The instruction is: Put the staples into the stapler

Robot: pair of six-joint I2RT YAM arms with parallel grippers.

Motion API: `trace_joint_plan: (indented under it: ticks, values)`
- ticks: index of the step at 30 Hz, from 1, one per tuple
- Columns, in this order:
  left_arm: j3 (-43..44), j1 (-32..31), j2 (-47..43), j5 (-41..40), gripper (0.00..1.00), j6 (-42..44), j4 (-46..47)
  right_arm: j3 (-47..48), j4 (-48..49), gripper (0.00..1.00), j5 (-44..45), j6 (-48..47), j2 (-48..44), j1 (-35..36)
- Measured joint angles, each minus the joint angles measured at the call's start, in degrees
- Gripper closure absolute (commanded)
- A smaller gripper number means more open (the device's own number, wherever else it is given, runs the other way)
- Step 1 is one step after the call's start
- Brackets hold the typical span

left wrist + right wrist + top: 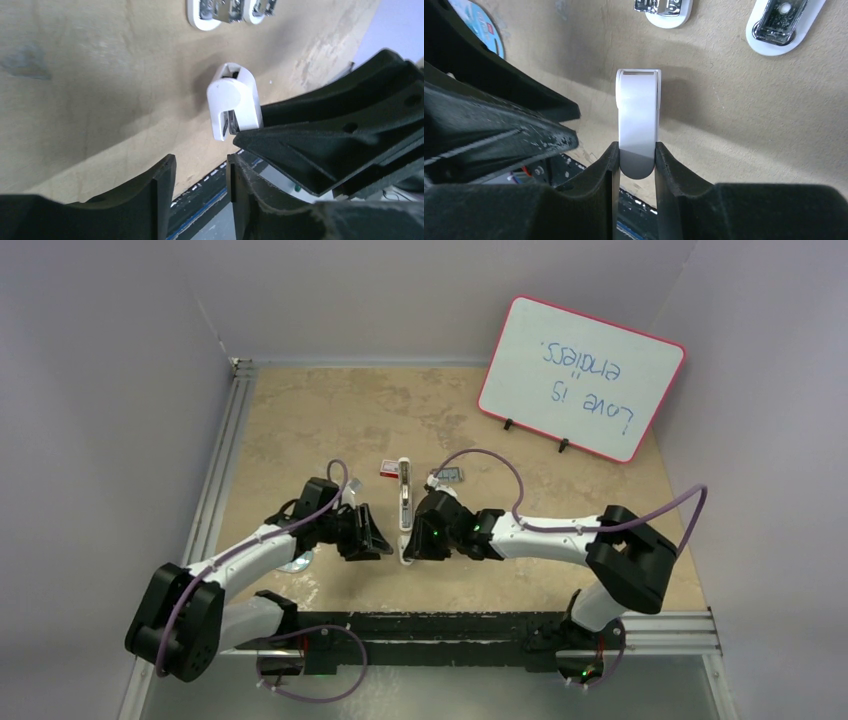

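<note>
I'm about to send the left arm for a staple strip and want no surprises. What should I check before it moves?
1. Right gripper holding the white stapler: ok, both fingers clamp it.
2. Left gripper free: ok, it is open with nothing between its fingers.
3. Staple strip in hand: not ok, neither gripper carries one.
4. Red staple box within reach: probably ok, it lies just left of the stapler's far end, uncovered.
5. Box open: cannot tell, it is too small in the top view.
6. Room between the grippers: not ok, they sit close side by side, so the left should back away first.
</note>
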Motion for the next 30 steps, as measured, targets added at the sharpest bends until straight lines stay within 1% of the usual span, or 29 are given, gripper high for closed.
trace_joint_plan:
  ticks: [2, 8, 13, 15, 17, 23, 25, 28, 30]
  values:
    - [-1.3, -0.4, 0.2, 1.7, 0.62, -1.0, 2.3, -0.9, 1.3, 0.80, -1.1, 0.3, -0.5, -0.8]
    - [-4.7, -1.6, 3.2, 6.4, 0.63, -4.3, 11.2, -2.1, 4.3, 0.80, -4.0, 1.0, -0.7, -2.3]
    - [-5.3, -2.2, 4.9, 7.6, 0.67, -6.1, 14.7, -2.5, 5.4, 0.80, -5.1, 1.1, -1.1, -2.7]
    - [-5.3, -2.2, 5.6, 7.7, 0.71, -6.6, 15.7, -2.8, 5.8, 0.80, -5.7, 1.0, -1.1, -3.1]
    - [-5.3, -2.2, 6.4, 7.8, 0.77, -7.0, 16.7, -3.0, 6.0, 0.80, -6.0, 1.0, -1.1, -3.3]
    - [-5.3, -2.2, 8.3, 7.8, 0.87, -8.1, 18.4, -3.1, 7.1, 0.82, -7.5, 1.0, -1.1, -3.3]
    - [-5.3, -2.2, 8.3, 7.8, 0.87, -8.2, 18.8, -3.1, 7.1, 0.82, -7.5, 1.0, -1.1, -3.3]
    - [-5.3, -2.2, 8.3, 7.8, 0.83, -8.3, 19.2, -3.3, 7.5, 0.82, -7.7, 1.0, -1.1, -3.3]
    - [-5.3, -2.2, 8.3, 7.7, 0.84, -8.5, 19.4, -3.3, 7.6, 0.82, -7.8, 1.0, -1.1, -3.4]
